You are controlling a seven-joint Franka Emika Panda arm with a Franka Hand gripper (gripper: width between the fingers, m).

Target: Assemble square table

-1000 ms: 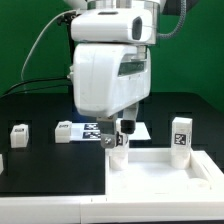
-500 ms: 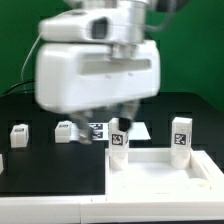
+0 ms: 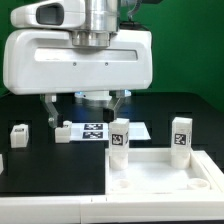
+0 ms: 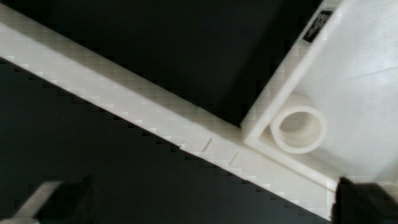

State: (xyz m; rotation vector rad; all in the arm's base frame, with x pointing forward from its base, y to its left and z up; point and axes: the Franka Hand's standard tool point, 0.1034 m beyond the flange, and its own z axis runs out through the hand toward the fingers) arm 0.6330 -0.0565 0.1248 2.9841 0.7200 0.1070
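From the exterior view, the panel (image 3: 160,165) lies flat and rim-up on the black counter (image 3: 50,170); one standing leg (image 3: 120,137) rises at its far corner toward the exterior view's left, and a second standing leg (image 3: 180,138) at its other far corner; whether either is seated home I cannot tell. Off the panel toward the exterior view's left, the marker board (image 3: 98,130) lies closest, then a near loose leg (image 3: 65,131) just beside it, then a far loose leg (image 3: 18,134) well apart. The jaws hang from the arm (image 3: 80,50) above the marker board and the near loose leg, spread wide and holding nothing.

The legs look like light, stiff plastic blocks, smooth and probably a little slippery; I would take one across two flat opposite sides, about mid-height, so it cannot tip. The panel looks rigid and too broad to grip except at its rim; it is better nudged than lifted.

The arm's bulk hides the counter behind it; the panel's far side is in view.

In the wrist view, an empty round socket (image 4: 299,128) marks the panel's corner; a long white bar (image 4: 107,85) runs against it, separate rail or not I cannot tell; a scrap of tag (image 4: 320,25) is cut off; the blurred fingertips (image 4: 59,200) have nothing between them.
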